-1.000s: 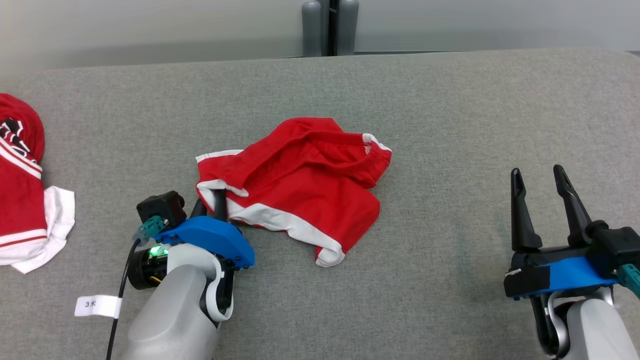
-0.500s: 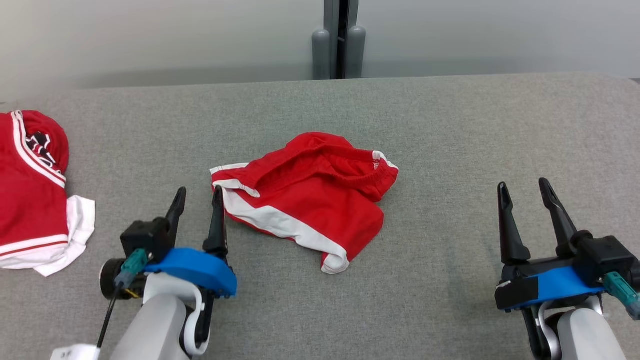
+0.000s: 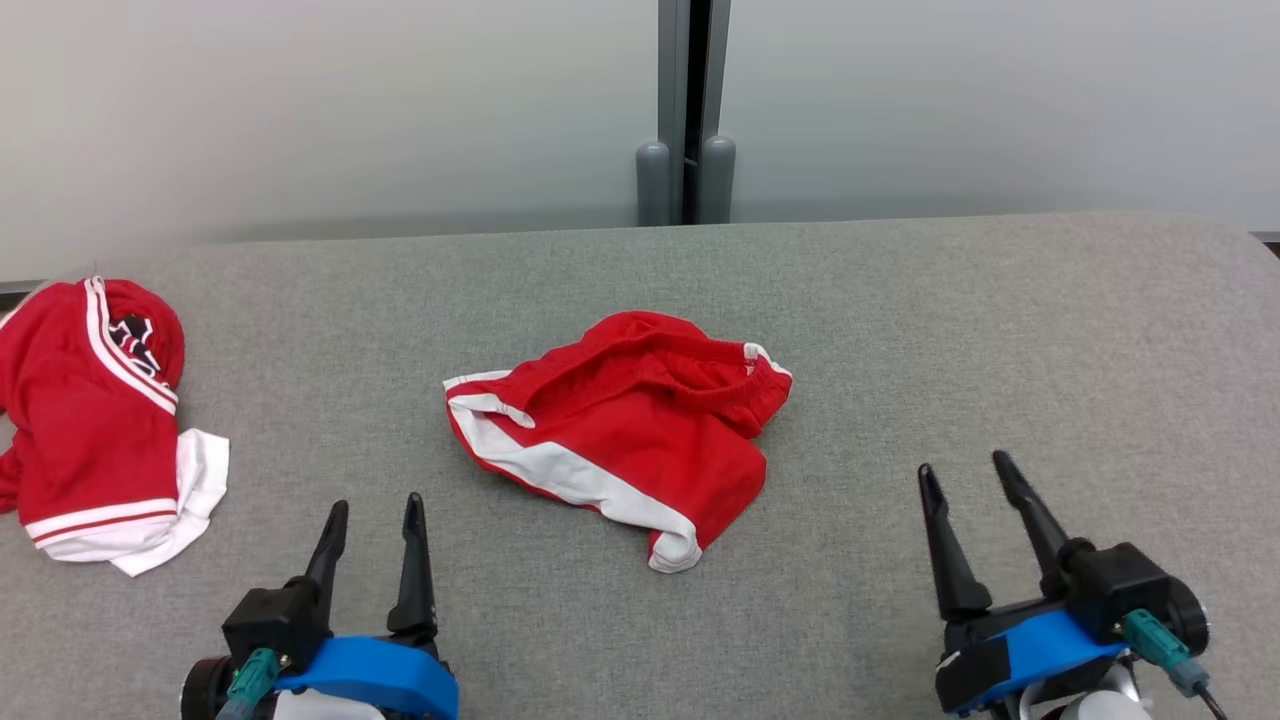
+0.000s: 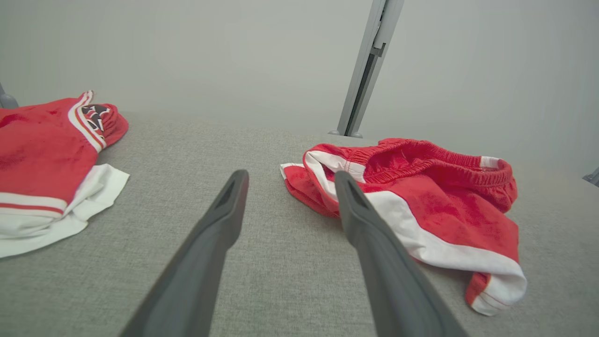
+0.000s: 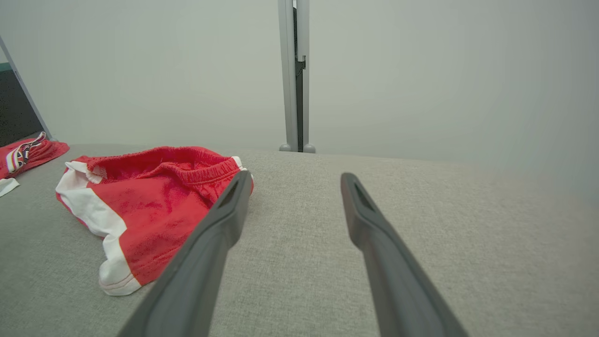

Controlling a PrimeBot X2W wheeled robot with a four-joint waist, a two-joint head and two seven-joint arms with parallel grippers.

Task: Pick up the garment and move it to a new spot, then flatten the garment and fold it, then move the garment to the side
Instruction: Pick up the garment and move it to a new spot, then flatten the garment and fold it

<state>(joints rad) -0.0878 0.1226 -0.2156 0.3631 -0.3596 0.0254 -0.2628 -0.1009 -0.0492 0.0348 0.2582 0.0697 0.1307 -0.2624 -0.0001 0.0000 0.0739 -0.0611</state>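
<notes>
Lying crumpled, the red shorts (image 3: 625, 430) seem placed at their new spot; flattening, folding, moving aside remain; left gripper (image 3: 376, 502) and right gripper (image 3: 962, 462) both gape wide, holding nothing

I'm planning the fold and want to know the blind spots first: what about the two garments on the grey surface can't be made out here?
- Red shorts: head view, bunched onto themselves, so the lower layers are hidden.
- Waistband mark: head view, too small to read.
- Second red garment: left wrist view, cut by the left edge; its black print is creased, unreadable.
</notes>
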